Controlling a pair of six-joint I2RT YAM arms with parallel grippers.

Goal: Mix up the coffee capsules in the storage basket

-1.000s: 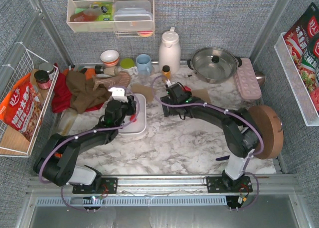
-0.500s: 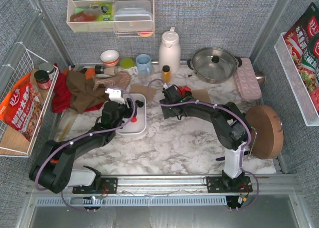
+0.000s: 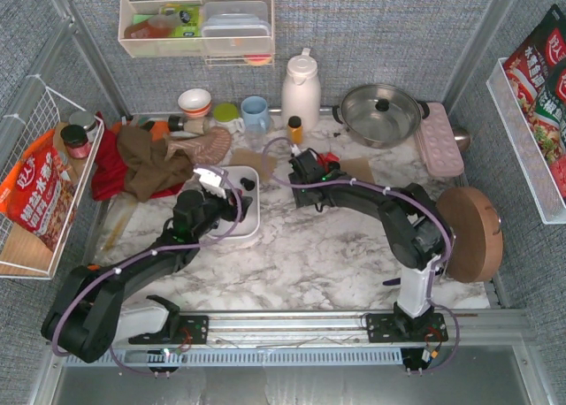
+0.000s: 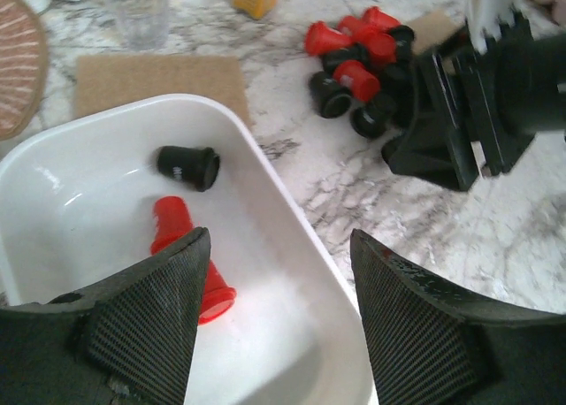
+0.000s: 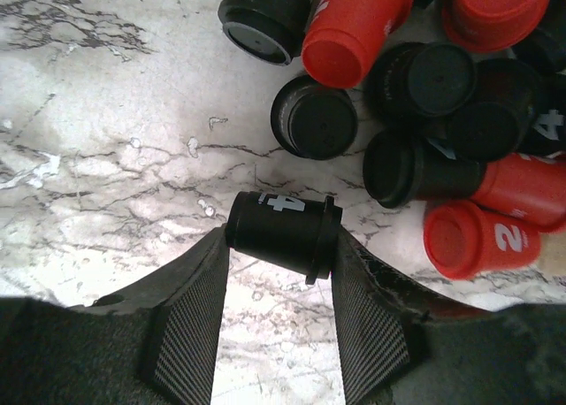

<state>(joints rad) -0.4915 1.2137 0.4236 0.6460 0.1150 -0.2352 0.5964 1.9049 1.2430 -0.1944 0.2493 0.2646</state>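
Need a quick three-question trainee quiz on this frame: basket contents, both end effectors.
1. True or false: the storage basket is empty.
2. Pick one. What sits between the fingers of the right end effector? A) a red capsule B) a black capsule C) the orange bottle
3. Fill the blank: the left end effector hangs over the storage basket with its jaws ____.

Key: 1 false; 2 B; 3 open.

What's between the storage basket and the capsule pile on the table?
Only bare marble table separates the storage basket from the piled coffee capsules. The left wrist view shows it clearest.
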